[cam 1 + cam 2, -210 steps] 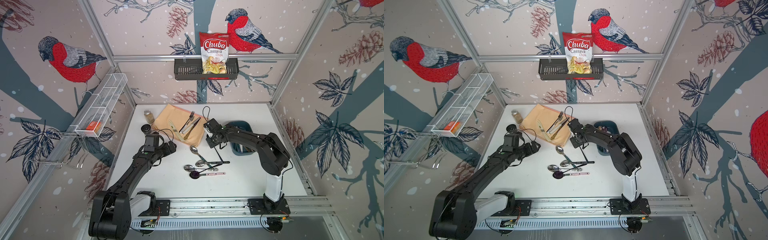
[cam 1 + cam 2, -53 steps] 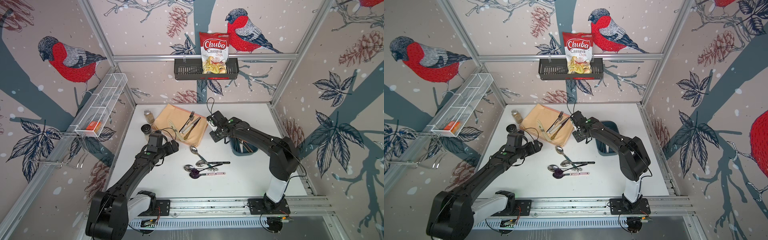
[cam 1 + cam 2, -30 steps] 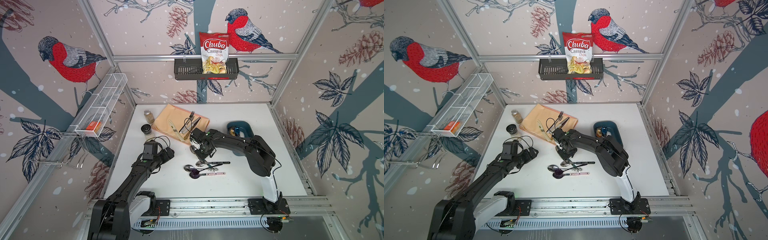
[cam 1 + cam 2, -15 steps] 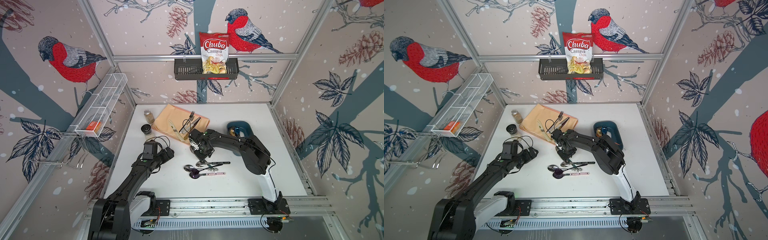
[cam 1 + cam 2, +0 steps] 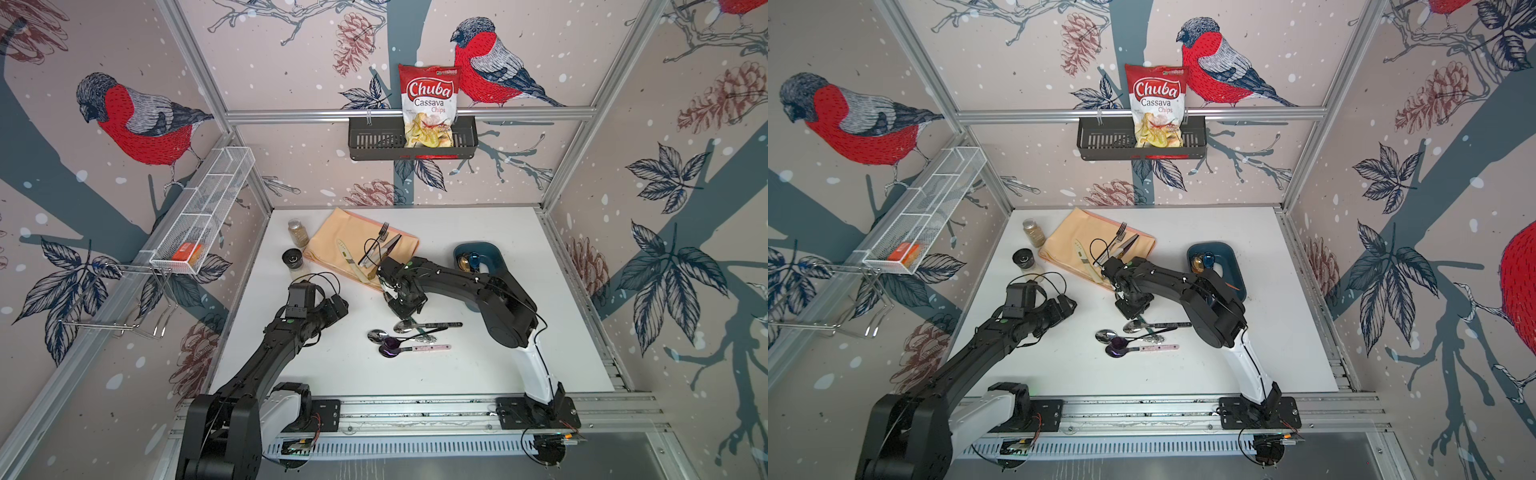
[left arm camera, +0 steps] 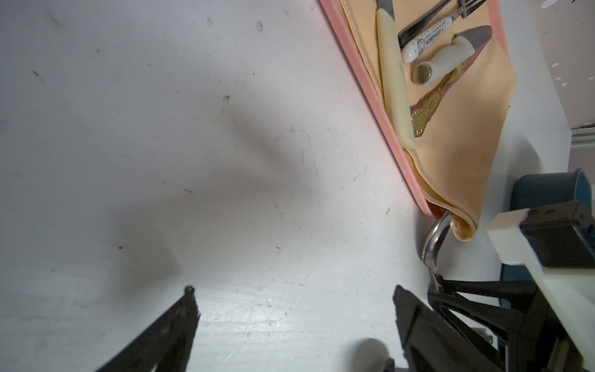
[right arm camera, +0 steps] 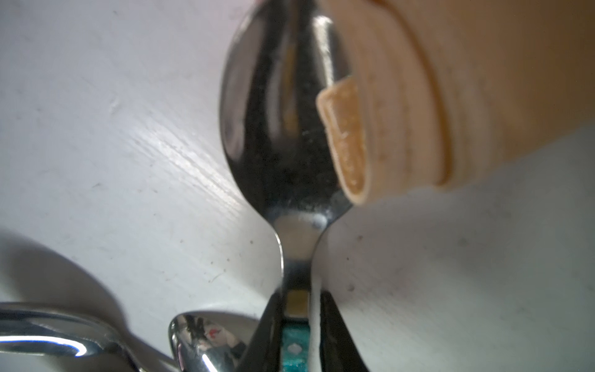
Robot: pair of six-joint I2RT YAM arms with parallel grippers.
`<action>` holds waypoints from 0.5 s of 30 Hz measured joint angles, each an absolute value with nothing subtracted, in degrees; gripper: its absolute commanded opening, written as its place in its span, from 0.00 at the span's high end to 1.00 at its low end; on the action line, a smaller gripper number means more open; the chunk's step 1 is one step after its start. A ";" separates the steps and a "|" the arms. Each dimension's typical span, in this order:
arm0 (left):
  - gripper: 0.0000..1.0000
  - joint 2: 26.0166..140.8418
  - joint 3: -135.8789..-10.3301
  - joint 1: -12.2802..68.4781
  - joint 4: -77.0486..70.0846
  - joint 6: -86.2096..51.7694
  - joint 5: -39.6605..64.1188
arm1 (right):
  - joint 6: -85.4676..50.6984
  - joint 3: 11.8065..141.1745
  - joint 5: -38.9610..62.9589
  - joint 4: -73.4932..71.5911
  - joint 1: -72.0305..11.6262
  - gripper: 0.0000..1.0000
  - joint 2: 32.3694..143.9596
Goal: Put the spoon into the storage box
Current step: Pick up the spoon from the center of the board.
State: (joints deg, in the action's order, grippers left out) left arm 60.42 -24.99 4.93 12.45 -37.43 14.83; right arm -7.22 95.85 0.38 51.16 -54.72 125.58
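1 spoon newly in right tool

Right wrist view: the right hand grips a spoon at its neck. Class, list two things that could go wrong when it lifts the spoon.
1. The cloth's folded corner overlaps the bowl of the spoon, so lifting may drag the cloth and the cutlery lying on it.
2. The right hand pinches only the narrow neck, close to another spoon; the gripped one could pivot or knock its neighbour.
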 measured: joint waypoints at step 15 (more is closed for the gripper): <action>0.04 61.19 -25.89 4.71 12.36 -36.73 15.03 | -6.35 95.66 -1.21 50.70 -55.86 0.94 124.62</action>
